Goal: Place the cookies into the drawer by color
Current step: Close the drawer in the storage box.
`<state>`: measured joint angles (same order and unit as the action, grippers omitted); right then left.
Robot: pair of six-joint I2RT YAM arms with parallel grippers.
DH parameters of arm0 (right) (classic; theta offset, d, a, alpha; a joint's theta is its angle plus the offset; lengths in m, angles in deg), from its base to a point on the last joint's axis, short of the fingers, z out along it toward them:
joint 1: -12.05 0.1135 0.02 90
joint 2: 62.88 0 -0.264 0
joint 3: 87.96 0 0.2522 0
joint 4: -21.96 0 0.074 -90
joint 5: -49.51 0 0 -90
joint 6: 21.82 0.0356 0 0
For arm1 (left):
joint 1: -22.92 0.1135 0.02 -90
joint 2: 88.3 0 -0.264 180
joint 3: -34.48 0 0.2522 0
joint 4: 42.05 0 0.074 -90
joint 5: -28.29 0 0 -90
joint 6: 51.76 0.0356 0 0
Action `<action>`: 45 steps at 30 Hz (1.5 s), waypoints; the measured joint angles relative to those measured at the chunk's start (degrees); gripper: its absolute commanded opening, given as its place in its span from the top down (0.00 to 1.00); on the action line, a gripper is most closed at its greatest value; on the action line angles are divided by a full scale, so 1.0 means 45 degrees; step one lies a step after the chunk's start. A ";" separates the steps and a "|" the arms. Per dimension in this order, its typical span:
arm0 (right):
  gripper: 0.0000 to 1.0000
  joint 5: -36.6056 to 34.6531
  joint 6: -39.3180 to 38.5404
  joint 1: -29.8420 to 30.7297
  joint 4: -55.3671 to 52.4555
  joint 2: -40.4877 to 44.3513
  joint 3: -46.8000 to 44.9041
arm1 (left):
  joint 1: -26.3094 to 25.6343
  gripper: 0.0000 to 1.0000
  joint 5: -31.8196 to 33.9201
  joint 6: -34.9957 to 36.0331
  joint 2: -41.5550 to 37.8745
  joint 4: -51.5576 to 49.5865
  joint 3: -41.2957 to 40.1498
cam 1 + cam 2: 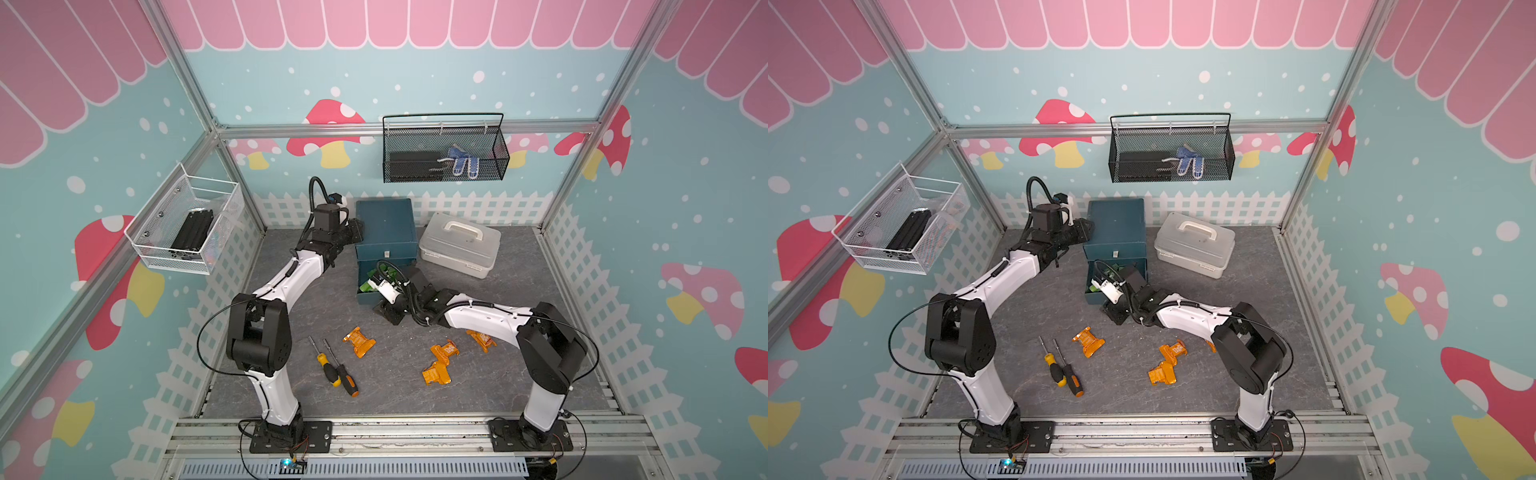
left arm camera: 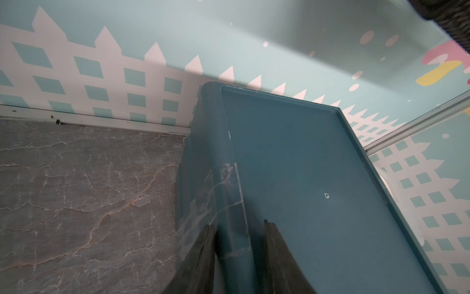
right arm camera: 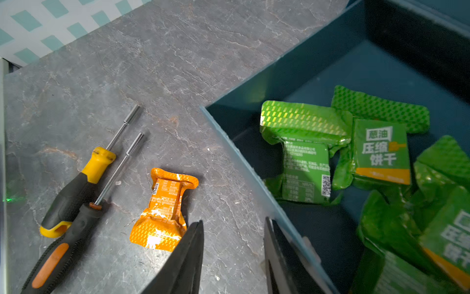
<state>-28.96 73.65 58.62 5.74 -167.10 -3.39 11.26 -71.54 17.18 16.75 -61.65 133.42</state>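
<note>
**Green cookies in the pulled-out drawer, orange ones on the table**

We see the dark teal cabinet of drawers [image 1: 386, 220] standing at the back of the tabletop [image 1: 395, 399], with a pale grey case [image 1: 457, 255] just beside it. A lower drawer is pulled out toward the arms; we cannot tell whether it is the middle or the bottom one. This open drawer [image 3: 330, 66] holds a loose heap of green cookies [image 3: 305, 157], some of them overlapping. Four orange cookies [image 1: 359, 341] lie on the tabletop in front of the cabinet, outside the drawer. One is partly under the right forearm, and another lies near the two screwdrivers [image 1: 334, 368].

The right gripper [image 3: 234, 220] hovers at the open drawer's front wall. Its fingers stand parted with bare tabletop between them and pinch nothing; one finger is just beside the wall's outer face.

The left gripper [image 2: 239, 224] sits at the cabinet's top edge on the left arm's side. One finger runs along the side wall and one over the top, with the rounded edge between them. We cannot tell whether they press on it.
</note>
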 measured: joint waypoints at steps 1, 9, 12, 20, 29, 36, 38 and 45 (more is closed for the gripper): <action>0.59 -0.0049 -0.0058 -0.0039 -0.0092 -0.0121 0.0189 | 0.0000 0.67 0.0005 0.0000 -0.0015 0.0034 -0.0034; 0.59 -0.1282 -0.0908 -0.0452 -0.0593 -0.1234 0.2147 | 0.0000 0.67 0.0029 -0.0029 -0.0063 0.0097 -0.0097; 0.59 -0.2074 -0.1336 -0.0525 -0.0597 -0.1880 0.2871 | 0.0000 0.67 0.0034 -0.0029 -0.0092 0.0131 -0.0155; 0.59 -0.3211 -0.2171 -0.0539 -0.0612 -0.2788 0.4036 | 0.0000 0.67 0.0039 -0.0034 -0.0155 0.0131 -0.0209; 0.58 -0.3900 -0.2618 -0.0539 -0.0695 -0.3327 0.4818 | 0.0000 0.64 0.0044 -0.0034 -0.0233 0.0029 -0.0214; 0.56 -0.2686 -0.2336 -0.0544 -0.0578 -0.2220 0.3638 | -0.0005 0.37 0.0680 -0.0573 -0.1622 -0.0447 -0.1384; 0.52 -0.2244 -0.2074 -0.0544 -0.0602 -0.1010 0.2715 | 0.0000 0.18 0.0758 -0.0947 -0.2618 -0.0311 -0.2239; 0.04 -0.1695 -0.0835 -0.0855 0.0015 0.2890 0.1787 | 0.0005 0.01 -0.0287 -0.3910 -0.5848 0.3575 -0.6479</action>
<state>-36.59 69.89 54.77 5.80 -154.10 4.65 11.28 -72.83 -0.41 -9.56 -45.57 104.27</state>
